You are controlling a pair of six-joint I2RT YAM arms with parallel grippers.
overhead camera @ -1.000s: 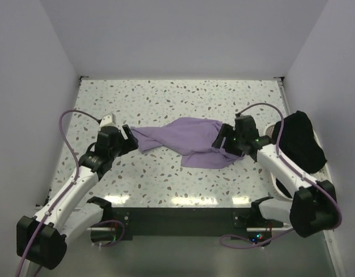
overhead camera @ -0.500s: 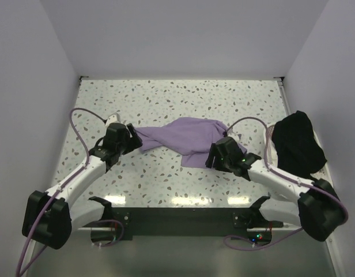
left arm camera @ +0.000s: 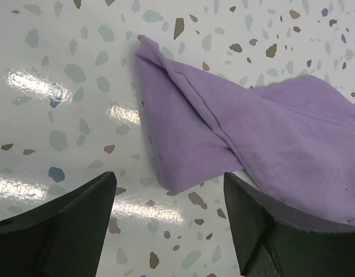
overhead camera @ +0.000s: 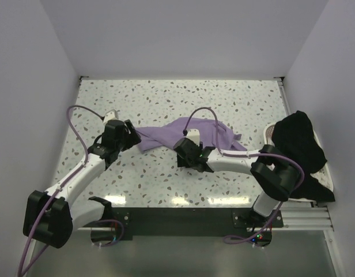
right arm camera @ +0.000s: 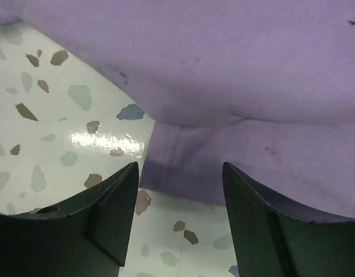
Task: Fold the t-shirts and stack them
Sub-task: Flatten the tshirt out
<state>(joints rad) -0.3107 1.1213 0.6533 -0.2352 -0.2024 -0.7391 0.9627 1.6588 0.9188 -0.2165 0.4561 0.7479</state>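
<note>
A crumpled purple t-shirt (overhead camera: 189,134) lies in the middle of the speckled table (overhead camera: 166,98). My left gripper (overhead camera: 131,136) is open and empty just off the shirt's left corner, which shows in the left wrist view (left arm camera: 223,127). My right gripper (overhead camera: 187,154) is open over the shirt's near hem, which shows between the fingers in the right wrist view (right arm camera: 223,133). A black t-shirt (overhead camera: 298,141) lies heaped at the right edge.
The black shirt rests on a white tray or rack (overhead camera: 316,184) at the table's right side. White walls close in the table on the left, back and right. The arms' bases stand on a black bar (overhead camera: 177,216) at the near edge.
My right gripper has swept left along the shirt's near edge, from its right end to its near-middle hem. The shirt's right part was uncovered as the arm moved away. My left gripper moved little.
</note>
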